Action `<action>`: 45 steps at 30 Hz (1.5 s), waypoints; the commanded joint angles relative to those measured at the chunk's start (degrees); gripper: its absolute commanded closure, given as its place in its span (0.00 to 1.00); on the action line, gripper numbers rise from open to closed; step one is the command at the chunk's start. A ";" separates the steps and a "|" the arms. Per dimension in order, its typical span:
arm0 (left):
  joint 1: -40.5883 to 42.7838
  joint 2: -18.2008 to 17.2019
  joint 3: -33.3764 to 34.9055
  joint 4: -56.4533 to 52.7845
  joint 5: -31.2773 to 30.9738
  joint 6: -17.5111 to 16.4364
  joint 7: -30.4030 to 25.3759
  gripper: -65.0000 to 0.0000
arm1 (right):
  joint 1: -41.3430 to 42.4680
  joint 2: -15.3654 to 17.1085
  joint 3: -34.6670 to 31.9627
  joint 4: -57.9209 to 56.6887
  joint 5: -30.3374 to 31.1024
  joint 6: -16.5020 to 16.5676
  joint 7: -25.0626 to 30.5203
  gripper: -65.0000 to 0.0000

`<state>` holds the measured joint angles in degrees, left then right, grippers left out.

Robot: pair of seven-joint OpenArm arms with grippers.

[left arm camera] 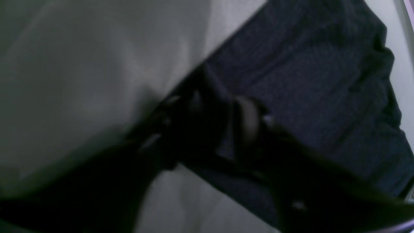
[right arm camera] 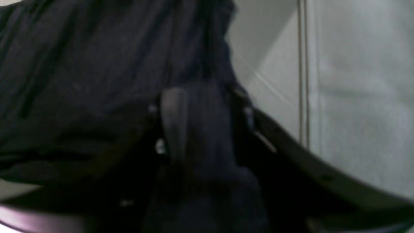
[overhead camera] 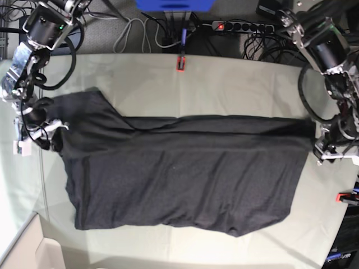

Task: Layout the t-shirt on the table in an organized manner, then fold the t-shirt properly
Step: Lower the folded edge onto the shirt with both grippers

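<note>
The dark t-shirt (overhead camera: pixel 185 174) lies spread flat, plain side up, across the pale grey-green table (overhead camera: pixel 224 84). One sleeve points up at the left. My right gripper (overhead camera: pixel 55 130) is at the shirt's left edge. In the right wrist view its jaws (right arm camera: pixel 208 119) stand apart, with a fold of the t-shirt (right arm camera: pixel 81 64) still lying between them. My left gripper (overhead camera: pixel 321 140) is at the shirt's upper right corner. In the blurred left wrist view its jaws (left arm camera: pixel 223 113) are also apart, straddling the edge of the t-shirt (left arm camera: pixel 307 81) on the table (left arm camera: pixel 81 81).
A red clamp (overhead camera: pixel 180 63) sits on the far table edge and another (overhead camera: pixel 343 196) on the right edge. Cables and a power strip (overhead camera: pixel 247 25) lie behind the table. A white box (overhead camera: pixel 33 252) stands off the front left corner.
</note>
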<state>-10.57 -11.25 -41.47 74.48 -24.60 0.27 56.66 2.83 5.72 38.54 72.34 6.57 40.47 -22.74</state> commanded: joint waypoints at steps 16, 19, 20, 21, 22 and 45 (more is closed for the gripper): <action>8.06 -0.49 -0.06 0.03 -0.41 -0.14 -7.04 0.33 | -7.53 -1.45 6.42 7.01 1.39 -0.47 1.51 0.38; 8.06 -0.75 0.02 -3.93 -0.32 -0.14 -10.55 0.33 | -8.94 -1.45 7.21 7.01 1.39 -0.47 1.51 0.38; 7.97 -0.75 0.02 -4.63 -0.32 -0.14 -10.91 0.33 | -9.03 -1.45 7.13 7.01 1.39 -0.47 1.60 0.38; 7.80 -0.84 0.02 -5.25 -0.32 -0.14 -10.91 0.33 | -9.38 -1.45 7.39 7.01 1.39 -0.47 1.51 0.38; 7.71 -0.84 0.02 -5.77 -0.32 -0.14 -11.08 0.33 | -9.82 -1.45 7.39 7.01 1.39 -0.47 1.60 0.38; 6.57 -2.69 9.43 -7.88 -0.24 -0.14 -18.38 0.95 | -12.02 -1.19 7.57 7.01 1.39 -0.47 1.86 0.38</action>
<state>-3.49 -13.02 -31.97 65.76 -24.62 0.05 39.03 -9.43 3.66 45.84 78.22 6.81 40.47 -22.46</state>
